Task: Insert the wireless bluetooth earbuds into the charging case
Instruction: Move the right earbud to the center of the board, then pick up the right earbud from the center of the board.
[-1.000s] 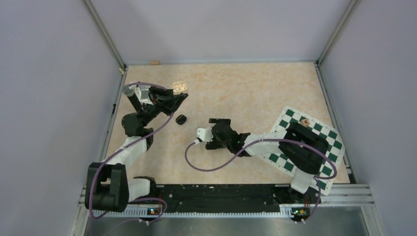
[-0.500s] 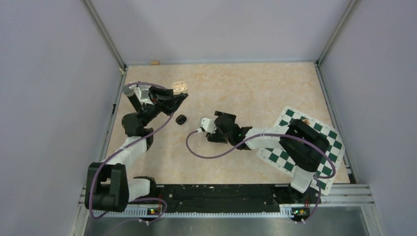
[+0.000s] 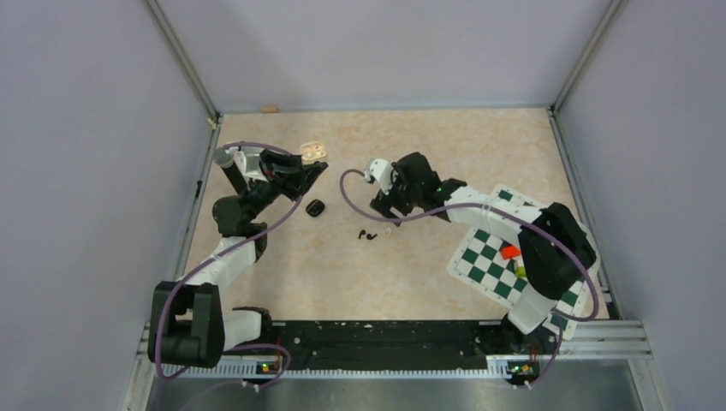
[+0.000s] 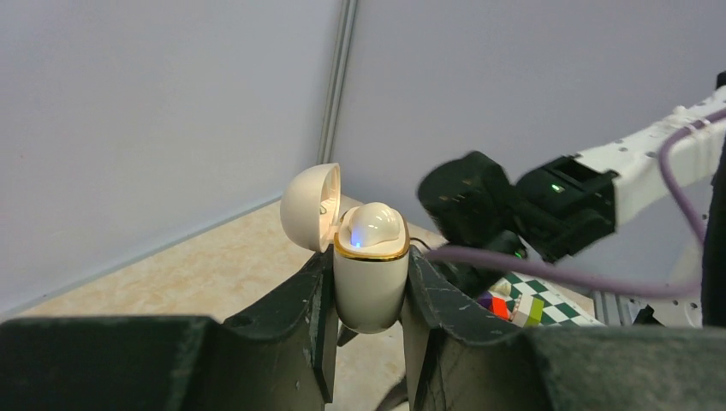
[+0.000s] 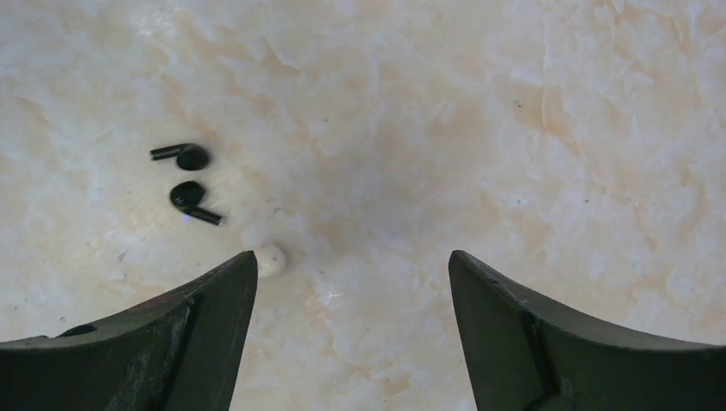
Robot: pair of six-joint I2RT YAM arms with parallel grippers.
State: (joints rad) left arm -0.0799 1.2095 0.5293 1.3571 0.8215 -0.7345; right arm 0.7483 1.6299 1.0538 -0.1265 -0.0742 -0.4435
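Note:
Two tiny black earbuds [image 3: 366, 235] lie side by side mid-table; in the right wrist view they show as one bud [image 5: 190, 157] and another [image 5: 188, 195]. The black pebble charging case [image 3: 315, 207] lies shut on the table to their left. My right gripper [image 3: 385, 212] hovers open and empty just right of the buds [image 5: 351, 257]. A small white bud [image 5: 270, 259] lies by its left fingertip. My left gripper [image 3: 310, 169] is shut on a cream case [image 4: 370, 274], lid open, with a white bud seated inside.
A green-and-white checkered mat [image 3: 488, 261] with small coloured blocks [image 3: 511, 252] lies at the right. Purple cables loop off both arms. A small tan piece [image 3: 270, 109] lies by the back wall. Metal frame posts stand at the back corners.
My right arm has swung up and back from mid-table, uncovering the two black earbuds and the blocks on the mat. The left arm has not moved.

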